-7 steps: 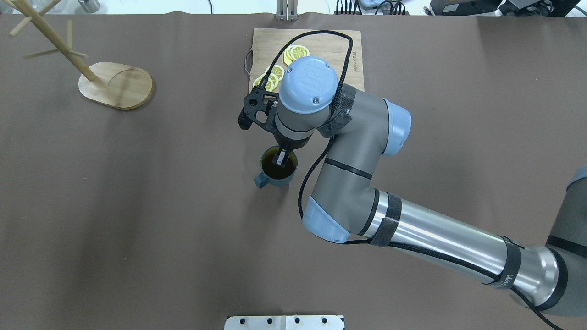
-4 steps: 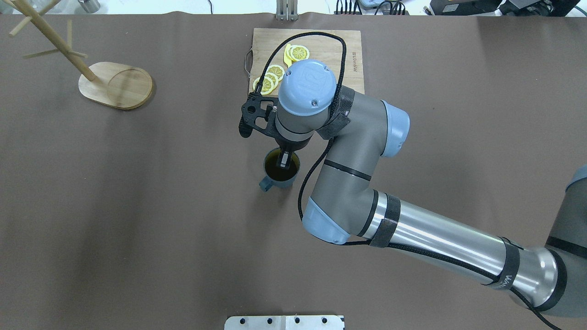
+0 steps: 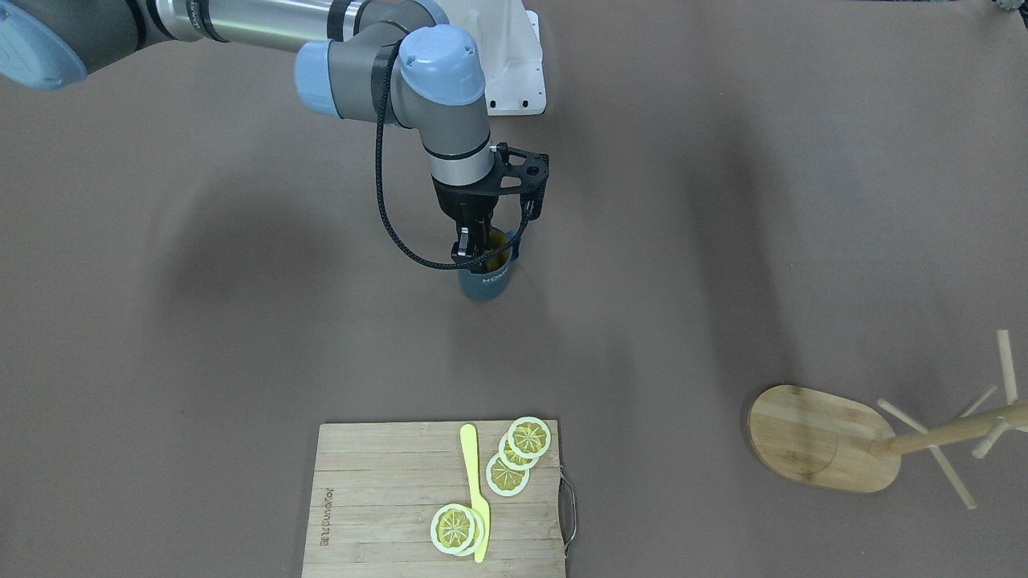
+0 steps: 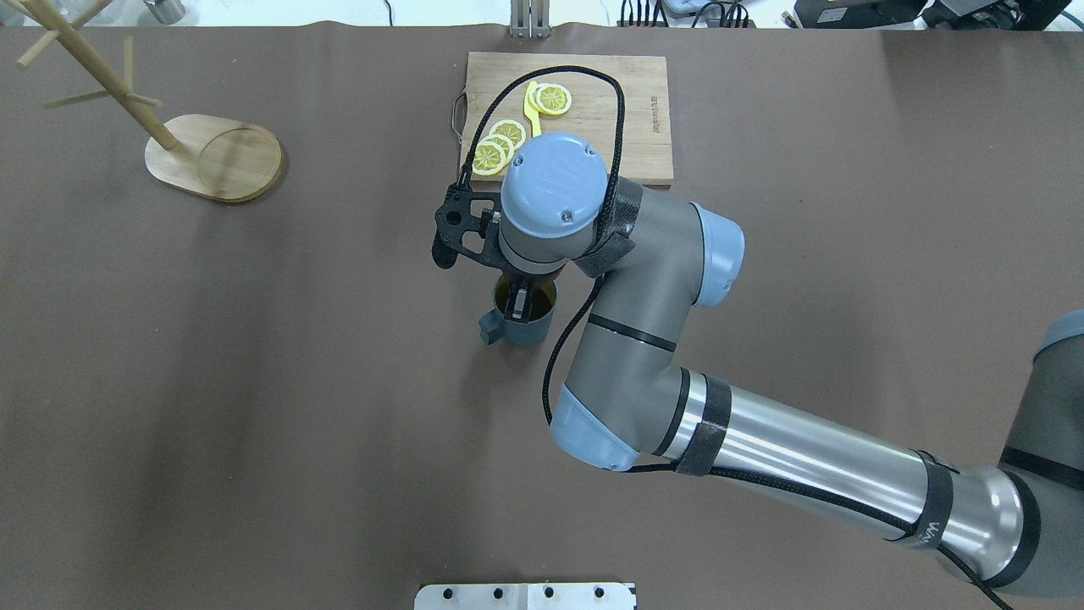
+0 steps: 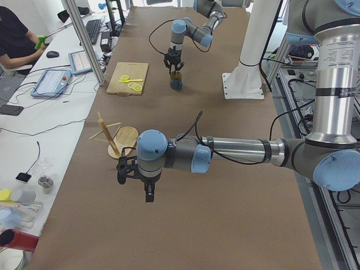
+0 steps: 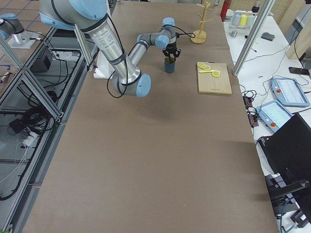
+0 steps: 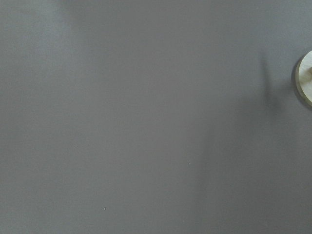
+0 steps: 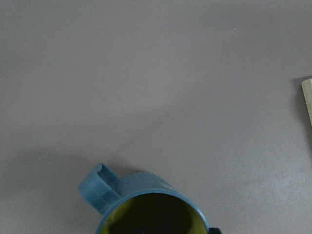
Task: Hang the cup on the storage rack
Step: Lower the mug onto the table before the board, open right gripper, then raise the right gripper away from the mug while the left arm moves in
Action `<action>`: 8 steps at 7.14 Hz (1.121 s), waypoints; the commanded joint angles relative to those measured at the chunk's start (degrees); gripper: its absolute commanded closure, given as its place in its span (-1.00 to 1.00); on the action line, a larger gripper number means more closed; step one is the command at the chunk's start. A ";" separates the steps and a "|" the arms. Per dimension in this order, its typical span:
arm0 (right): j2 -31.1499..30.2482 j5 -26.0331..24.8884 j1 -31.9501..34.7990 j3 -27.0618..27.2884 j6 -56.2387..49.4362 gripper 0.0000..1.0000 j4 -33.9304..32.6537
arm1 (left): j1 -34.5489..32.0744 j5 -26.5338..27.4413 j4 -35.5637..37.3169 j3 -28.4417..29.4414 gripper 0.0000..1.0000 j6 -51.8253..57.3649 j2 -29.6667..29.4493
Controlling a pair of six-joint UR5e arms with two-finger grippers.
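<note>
In the overhead view we see the storage rack (image 4: 213,158) at the far left corner of the table (image 4: 254,381), its post running out of the frame, well apart from everything else. Toward the middle stands the cup (image 4: 527,332), upright with its handle pointing left, near the cutting board (image 4: 644,110), which carries lemon slices (image 4: 490,156) and a yellow knife (image 4: 531,106). The right gripper (image 4: 518,303) reaches down into the cup's mouth. Here the wrist hides most of it, and we make out only one finger inside the yellowish interior. The front-facing view fills that in: the fingers (image 3: 463,243) are letting go of the cup's wall at the rim, one inside and one outside, above the white lettering. We cannot tell whether the cup's base touches the table. The right wrist camera adds only the rim, the handle and bare table. The left gripper (image 5: 149,194) appears in neither of those table views. Only the camera at the left end shows it, hanging over the table near the rack, and we cannot tell whether its fingers are apart or together. Its own wrist camera shows bare table and a pale rounded edge (image 7: 307,78) at the right border.
</note>
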 commanded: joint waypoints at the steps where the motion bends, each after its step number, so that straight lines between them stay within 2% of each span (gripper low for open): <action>1: 0.05 -0.54 0.05 1.05 -2.25 -0.99 0.03 | 0.00 0.00 0.00 -0.01 -0.97 -0.08 0.00; 4: -0.12 1.74 4.16 5.18 -2.17 -0.99 -0.14 | 0.00 -0.17 0.00 -1.23 -0.97 -0.26 -0.09; 8: -5.82 10.52 17.94 5.37 -0.85 -0.99 -3.46 | 0.44 -7.44 0.18 -18.77 -0.96 -0.52 -0.35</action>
